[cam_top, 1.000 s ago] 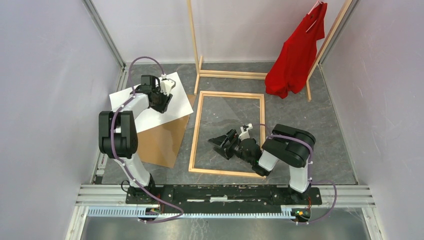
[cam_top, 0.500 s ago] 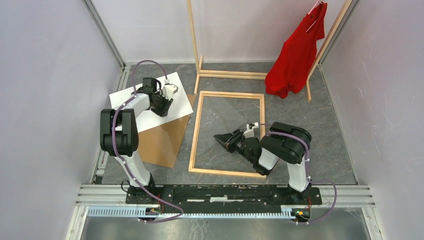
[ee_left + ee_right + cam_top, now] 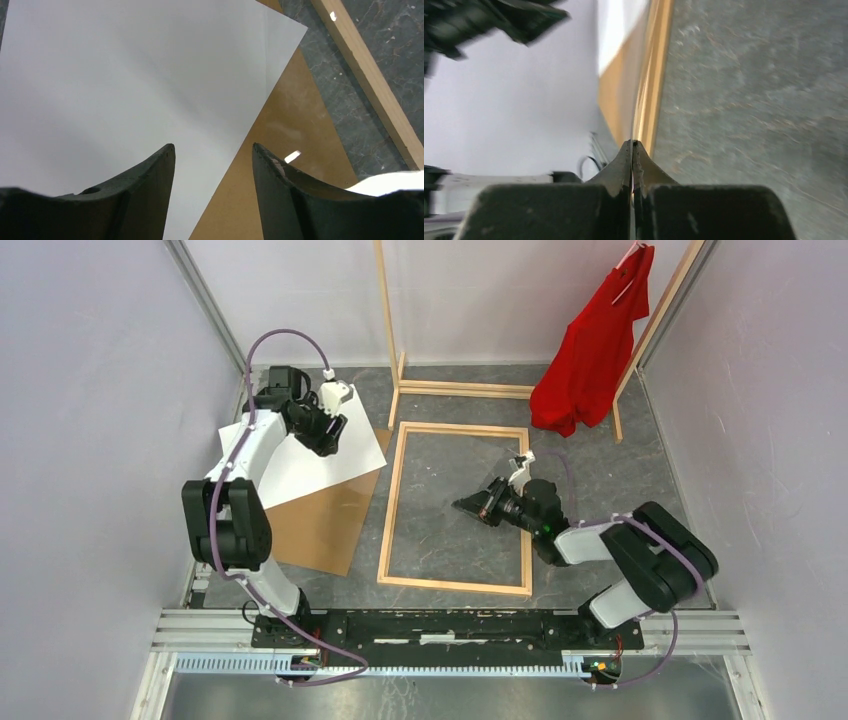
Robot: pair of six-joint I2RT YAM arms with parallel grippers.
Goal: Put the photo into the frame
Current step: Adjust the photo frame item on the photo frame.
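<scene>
The photo point(image 3: 285, 468) lies white side up at the left, overlapping a brown backing board point(image 3: 322, 525). My left gripper point(image 3: 326, 443) hovers over the photo's far right part, open and empty. In the left wrist view the left gripper point(image 3: 212, 150) straddles the photo's point(image 3: 125, 90) right edge, where the board point(image 3: 285, 135) shows. The light wooden frame point(image 3: 392, 502) lies flat in the middle. My right gripper point(image 3: 470, 506) is low inside the frame near its right rail, shut. In the blurred right wrist view the right gripper point(image 3: 632, 144) points at the frame's left rail point(image 3: 654, 75); I see a thin clear sheet edge-on between its tips.
A tall wooden rack point(image 3: 388, 330) with a red shirt point(image 3: 592, 340) stands at the back. Pale walls close in both sides. The arms' base rail point(image 3: 450, 625) runs along the near edge. Grey stone-patterned floor point(image 3: 620, 470) lies right of the frame.
The right gripper has closed from open and moved up and right inside the frame, its arm swinging out to the right. The left gripper has opened wider and shifted slightly toward the back.
</scene>
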